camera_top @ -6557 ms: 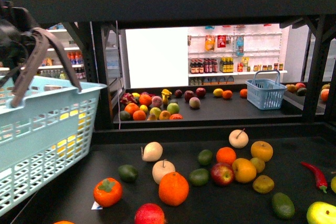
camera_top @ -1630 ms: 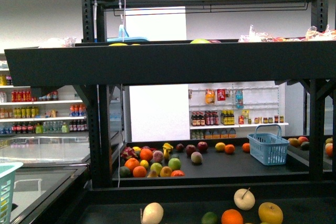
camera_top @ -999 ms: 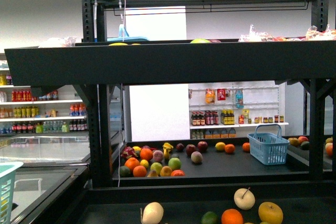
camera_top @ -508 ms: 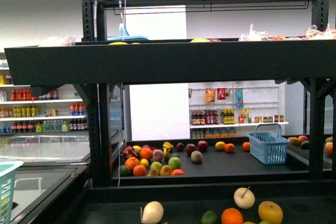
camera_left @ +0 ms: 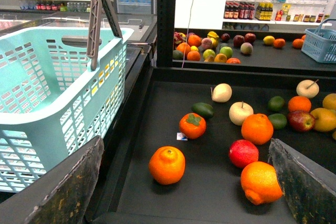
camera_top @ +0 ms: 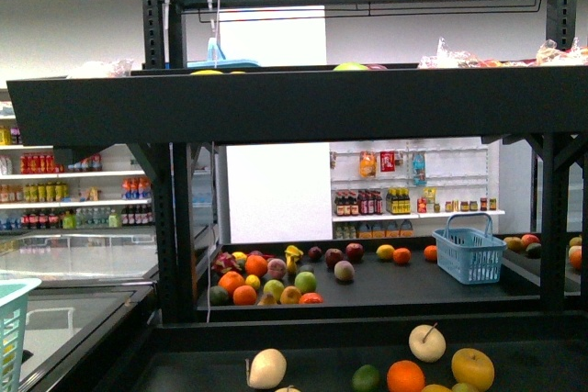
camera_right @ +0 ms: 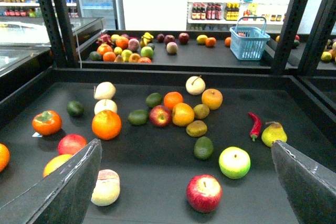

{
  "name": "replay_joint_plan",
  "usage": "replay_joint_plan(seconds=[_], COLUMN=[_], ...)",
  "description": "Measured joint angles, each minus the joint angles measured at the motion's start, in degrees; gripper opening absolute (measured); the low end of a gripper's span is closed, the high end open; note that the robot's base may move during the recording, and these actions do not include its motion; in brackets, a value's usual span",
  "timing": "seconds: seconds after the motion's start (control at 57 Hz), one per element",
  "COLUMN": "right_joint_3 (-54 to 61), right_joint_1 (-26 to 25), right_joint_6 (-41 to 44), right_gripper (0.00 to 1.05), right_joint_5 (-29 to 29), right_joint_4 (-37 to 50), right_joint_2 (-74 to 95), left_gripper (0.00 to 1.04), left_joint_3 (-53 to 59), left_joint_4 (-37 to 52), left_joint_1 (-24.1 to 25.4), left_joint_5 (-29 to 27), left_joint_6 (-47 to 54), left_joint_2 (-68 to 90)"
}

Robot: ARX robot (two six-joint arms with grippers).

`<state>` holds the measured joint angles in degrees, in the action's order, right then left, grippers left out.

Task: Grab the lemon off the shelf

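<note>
Supermarket aisle behind, with white store shelves of bottles (camera_top: 73,195) at 9 o'clock in the front view. Closer, black metal-framed shelf (camera_top: 303,107) spanning the front view, with a matte flat rimmed deck strewn with loose fruit. On that deck, toward its middle, what looks like the lemon (camera_right: 182,114): smooth, egg-shaped, deep yellow leaning to orange, faintly glossy, lying free. Touching or just beside a shiny red apple (camera_right: 159,115) at its 9 o'clock, with a round orange (camera_right: 172,99) at 11 o'clock, a rounder yellow fruit with a stem (camera_right: 212,98) at 1 o'clock and a small dull olive-yellow fruit (camera_right: 201,111) just beside at 3 o'clock. Seen again from the left wrist at the far edge of that cluster (camera_left: 324,119). Pale turquoise slotted plastic basket (camera_left: 42,93) with a grey-brown handle beside the deck, at about 9 o'clock from the fruit. Left gripper (camera_left: 186,145) spread wide, its worn, scuffed dark fingers (camera_left: 68,187) far apart and holding nothing. Right gripper (camera_right: 186,145) likewise splayed above the deck, flat grey speckled fingers (camera_right: 304,182) well apart, empty, well short of the lemon.
</note>
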<state>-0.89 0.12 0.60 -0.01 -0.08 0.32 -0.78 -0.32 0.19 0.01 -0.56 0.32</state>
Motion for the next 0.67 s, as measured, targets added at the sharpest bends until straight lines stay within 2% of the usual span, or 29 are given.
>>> replay_joint_plan(seconds=[0.666], right_joint_3=[0.0], right_joint_1=[0.0], right_joint_6=[0.0], right_gripper=[0.97], right_joint_5=[0.0], right_joint_4=[0.0], right_joint_2=[0.0], left_gripper=[0.97], left_joint_3=[0.0], left_joint_4=[0.0], left_joint_1=[0.0], left_joint_5=[0.0], left_joint_6=[0.0], left_joint_2=[0.0])
